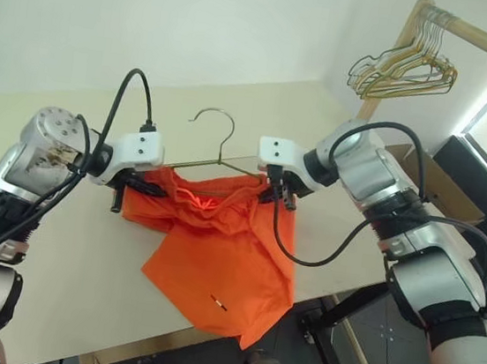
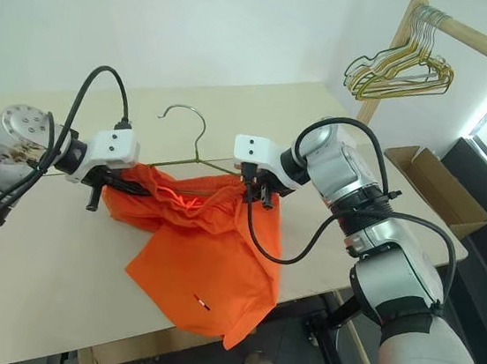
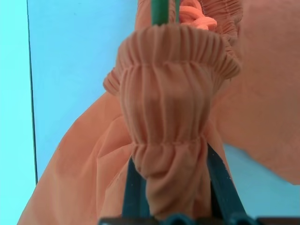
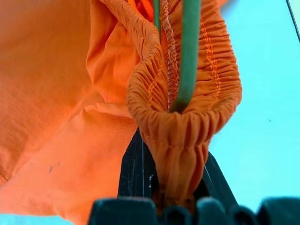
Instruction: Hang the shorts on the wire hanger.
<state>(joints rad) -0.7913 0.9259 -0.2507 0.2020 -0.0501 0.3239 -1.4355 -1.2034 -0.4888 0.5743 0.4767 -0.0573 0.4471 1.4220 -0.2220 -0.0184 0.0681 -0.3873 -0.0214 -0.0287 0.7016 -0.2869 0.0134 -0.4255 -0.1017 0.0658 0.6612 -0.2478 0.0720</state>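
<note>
The bright orange shorts (image 1: 215, 267) hang stretched between my two grippers above the table, with one leg and a small white tag (image 1: 218, 302) drooping past the table's front edge. My left gripper (image 1: 135, 185) is shut on one end of the gathered waistband (image 3: 168, 122). At the opposite end my right gripper (image 1: 278, 192) is shut on the waistband (image 4: 180, 126). The wire hanger (image 1: 222, 144) runs inside the waistband, its hook standing up between the grippers. Its wire (image 4: 187, 56) enters the fabric fold right at my right fingers.
The beige table (image 1: 57, 248) reaches back to a white wall. A wooden rail (image 1: 483, 38) at the back right carries a bunch of wire hangers (image 1: 403, 73). An open cardboard box (image 1: 430, 183) and a dark frame (image 1: 342, 318) stand off the table's right end.
</note>
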